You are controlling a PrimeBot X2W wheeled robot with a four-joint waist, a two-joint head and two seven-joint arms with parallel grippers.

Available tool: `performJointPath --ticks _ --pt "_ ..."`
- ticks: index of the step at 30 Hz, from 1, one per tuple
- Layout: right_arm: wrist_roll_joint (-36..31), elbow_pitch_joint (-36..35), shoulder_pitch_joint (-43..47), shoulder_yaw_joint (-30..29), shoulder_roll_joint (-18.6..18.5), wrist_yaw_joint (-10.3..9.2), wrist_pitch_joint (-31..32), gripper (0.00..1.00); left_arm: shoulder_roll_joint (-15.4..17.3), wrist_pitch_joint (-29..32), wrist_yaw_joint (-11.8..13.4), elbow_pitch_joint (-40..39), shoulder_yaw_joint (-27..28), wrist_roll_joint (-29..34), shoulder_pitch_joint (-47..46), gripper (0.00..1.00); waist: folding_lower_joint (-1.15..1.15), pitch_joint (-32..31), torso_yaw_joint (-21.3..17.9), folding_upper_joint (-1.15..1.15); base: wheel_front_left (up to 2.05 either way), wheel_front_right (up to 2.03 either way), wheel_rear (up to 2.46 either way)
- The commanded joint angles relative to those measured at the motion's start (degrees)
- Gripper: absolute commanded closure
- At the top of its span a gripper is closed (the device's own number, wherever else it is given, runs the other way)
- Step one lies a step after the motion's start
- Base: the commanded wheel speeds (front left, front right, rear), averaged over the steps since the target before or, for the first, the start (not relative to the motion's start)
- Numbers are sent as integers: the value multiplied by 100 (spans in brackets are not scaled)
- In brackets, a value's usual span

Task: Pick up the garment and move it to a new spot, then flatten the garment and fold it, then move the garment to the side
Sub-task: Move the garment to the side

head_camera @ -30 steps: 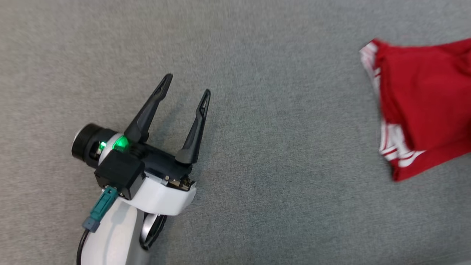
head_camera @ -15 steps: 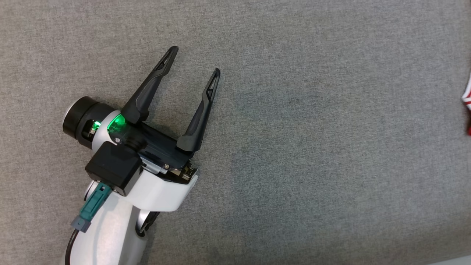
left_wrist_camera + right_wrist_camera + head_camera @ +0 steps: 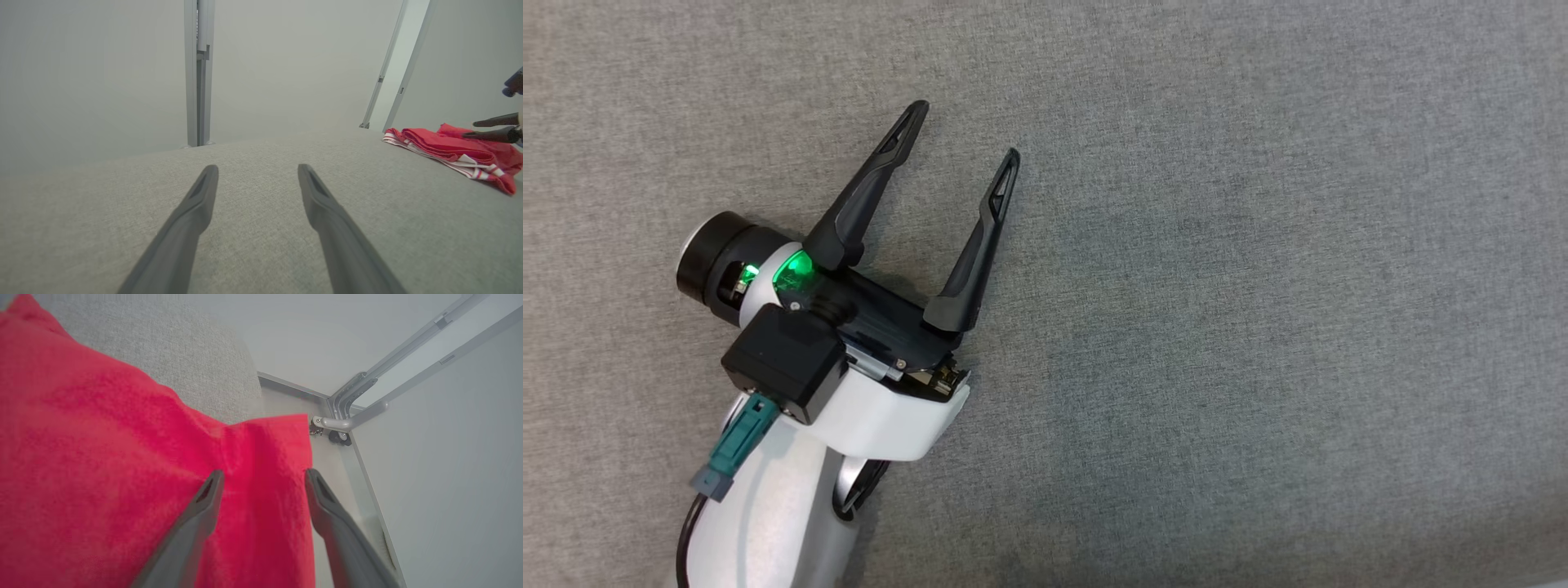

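A second earlier the red garment (image 3: pixel 449 149) lay at the head view's right edge; since then it had passed beyond that edge. It lay folded near a corner of the grey surface (image 3: pixel 1258 286). The right gripper (image 3: pixel 263 475) stood wide over it, clamping nothing. The left gripper (image 3: pixel 965 131) was wide and empty, well apart.

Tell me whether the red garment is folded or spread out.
Folded. In the left wrist view the garment lies as a compact stack on the grey surface, several layers showing along its near edge.
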Motion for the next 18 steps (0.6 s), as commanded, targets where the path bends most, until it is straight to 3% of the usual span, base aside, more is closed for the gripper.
performJointPath --ticks 1,10,18 --pt "-99 -49 -20 -84 20 -1 -38 0 77 36 5 164 42 -27 122 0 0 -82 30 0 0 0 0" --pt "-395 -424 -23 -291 -62 -1 -82 0 -122 22 3 242 75 -145 308 0 0 -909 248 0 0 0 0" --pt "-623 -1319 119 -85 383 -1 -279 0 -198 21 37 315 288 -257 846 0 0 -1953 419 0 0 0 0"
